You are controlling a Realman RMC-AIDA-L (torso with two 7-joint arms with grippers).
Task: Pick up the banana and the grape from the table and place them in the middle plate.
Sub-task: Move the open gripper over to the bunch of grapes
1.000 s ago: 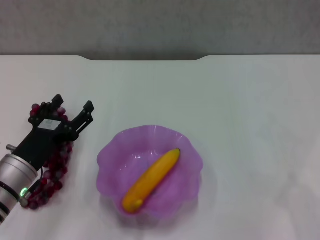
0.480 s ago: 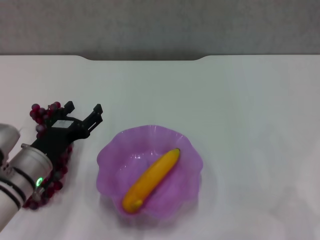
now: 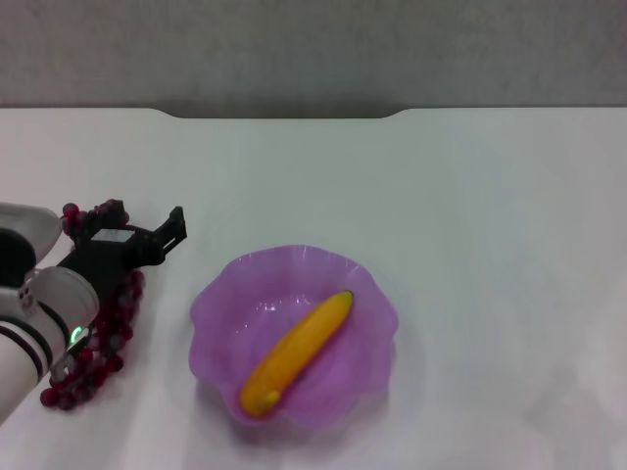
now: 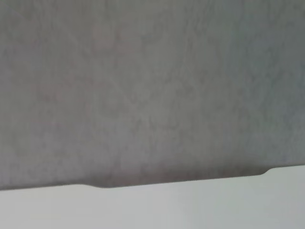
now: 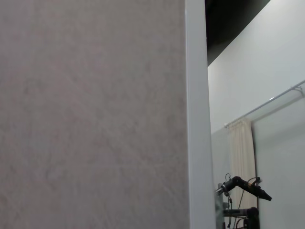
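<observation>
While its left gripper is hovering over the far end of the grape bunch at the table's left side, the robot is working on the second half of its job. One black finger is showing clearly, the fingers are apart, and nothing appears to be held. Grapes are lying on the white tabletop beneath and beside the wrist, well short of the purple scalloped plate in the middle. Inside that plate the banana is already resting diagonally, so that half looks done. Judging by this, the next move calls for lowering onto the bunch, closing on it and carrying it right to the plate. No right arm is appearing in the head view
</observation>
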